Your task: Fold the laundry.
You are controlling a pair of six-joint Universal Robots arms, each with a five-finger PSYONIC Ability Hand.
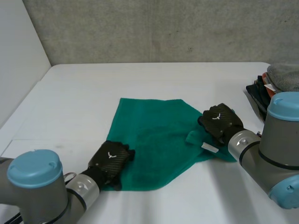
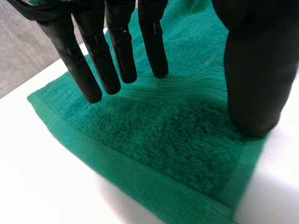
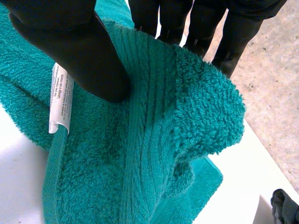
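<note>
Your green terry towel (image 1: pixel 154 144) lies just below the centre of the head view, on the white table (image 1: pixel 84 93). It is flat over most of its area, with ribbed bands near the hems. Its right side is bunched into a raised fold, and a white label (image 1: pixel 210 148) sticks out there.

Your right hand (image 1: pixel 219 121) is at that right edge. In its wrist view the thumb (image 3: pixel 84 51) presses the raised fold of towel (image 3: pixel 154 154) against the fingers behind it, so the cloth is pinched.

Your left hand (image 1: pixel 110 161) sits on the lower-left corner. Its fingers (image 2: pixel 119 51) are straight and spread over the towel (image 2: pixel 154 135), gripping nothing.

A pile of clothes (image 1: pixel 280 79) lies at the right edge of the frame.
</note>
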